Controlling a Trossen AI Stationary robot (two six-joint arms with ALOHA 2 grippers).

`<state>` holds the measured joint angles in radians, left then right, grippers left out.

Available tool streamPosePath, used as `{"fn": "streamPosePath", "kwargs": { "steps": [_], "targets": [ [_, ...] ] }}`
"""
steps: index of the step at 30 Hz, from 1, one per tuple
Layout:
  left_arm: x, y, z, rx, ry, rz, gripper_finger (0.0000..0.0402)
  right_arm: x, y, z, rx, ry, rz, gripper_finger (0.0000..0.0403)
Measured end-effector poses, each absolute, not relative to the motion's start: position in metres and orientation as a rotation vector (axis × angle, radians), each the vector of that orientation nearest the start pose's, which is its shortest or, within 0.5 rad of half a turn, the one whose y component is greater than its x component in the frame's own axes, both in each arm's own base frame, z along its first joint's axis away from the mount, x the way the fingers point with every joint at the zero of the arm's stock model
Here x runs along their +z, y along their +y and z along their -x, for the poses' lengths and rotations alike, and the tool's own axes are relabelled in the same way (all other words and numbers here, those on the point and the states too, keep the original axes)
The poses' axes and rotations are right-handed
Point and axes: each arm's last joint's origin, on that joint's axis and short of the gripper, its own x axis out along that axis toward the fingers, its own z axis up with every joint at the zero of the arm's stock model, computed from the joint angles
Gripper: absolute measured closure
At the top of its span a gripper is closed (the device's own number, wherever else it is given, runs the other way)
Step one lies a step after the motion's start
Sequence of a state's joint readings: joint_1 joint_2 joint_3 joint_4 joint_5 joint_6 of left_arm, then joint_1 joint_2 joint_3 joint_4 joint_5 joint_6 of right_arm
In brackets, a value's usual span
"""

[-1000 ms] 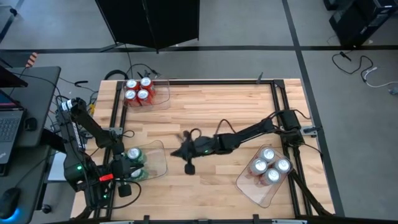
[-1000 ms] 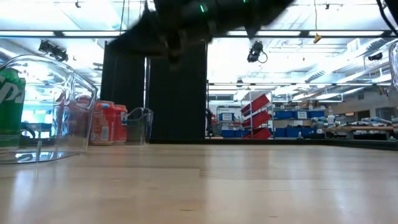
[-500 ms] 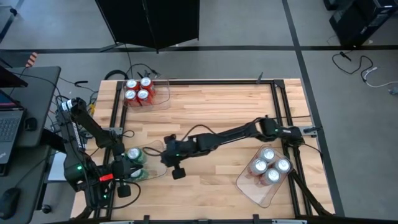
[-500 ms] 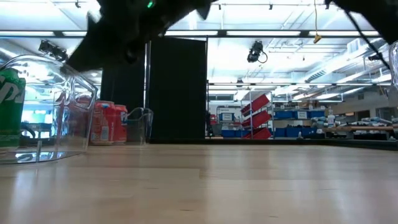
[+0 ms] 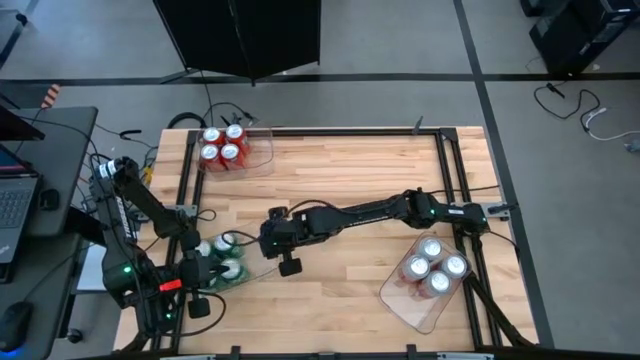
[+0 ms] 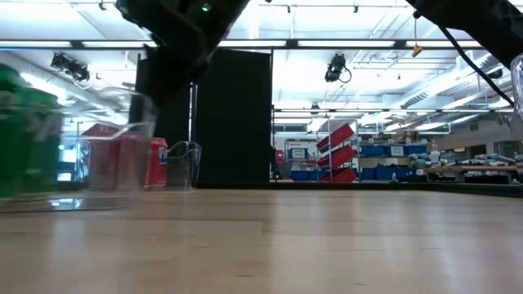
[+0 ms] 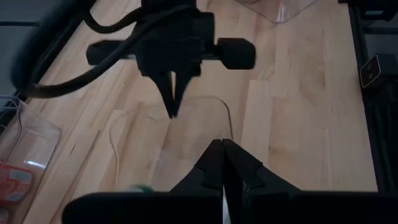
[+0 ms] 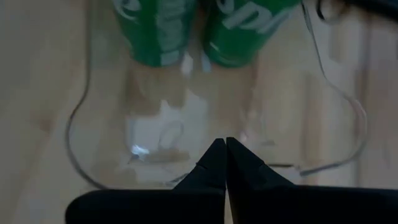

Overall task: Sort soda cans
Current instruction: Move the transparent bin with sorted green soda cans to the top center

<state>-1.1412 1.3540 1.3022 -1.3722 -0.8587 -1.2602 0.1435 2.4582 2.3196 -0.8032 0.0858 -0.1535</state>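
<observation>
Item: green cans point(image 5: 222, 262), lower left, in clear tray point(image 5: 250, 262). I see the right gripper point(image 5: 268, 236) closed, just right of them at the tray's rim; left gripper point(image 7: 222, 163) closed beside.

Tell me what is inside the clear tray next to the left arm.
The clear tray holds green soda cans; the high view shows a few silver tops. The left gripper covers that end, so further cans there cannot be seen. The right gripper is at its rim.

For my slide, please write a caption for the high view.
Right gripper, shut, reaches the green cans' tray; left gripper waits there.
</observation>
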Motion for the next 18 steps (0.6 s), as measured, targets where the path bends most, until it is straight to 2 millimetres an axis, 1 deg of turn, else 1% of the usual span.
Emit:
{"fn": "streamPosePath", "kwargs": {
  "steps": [6, 12, 18],
  "targets": [
    [0.323, -0.195, -0.113, 0.249, 0.711, -0.001, 0.0401, 0.226, 0.061, -0.509, 0.044, 1.114, 0.294, 0.0403],
    [0.323, -0.196, -0.112, 0.239, 0.708, 0.004, 0.0401, 0.227, 0.041, -0.488, -0.073, 1.323, 0.320, 0.0403],
    [0.320, -0.199, -0.113, 0.231, 0.728, 0.023, 0.0401, 0.225, 0.018, -0.468, -0.216, 1.532, 0.263, 0.0403]
  ]
}}
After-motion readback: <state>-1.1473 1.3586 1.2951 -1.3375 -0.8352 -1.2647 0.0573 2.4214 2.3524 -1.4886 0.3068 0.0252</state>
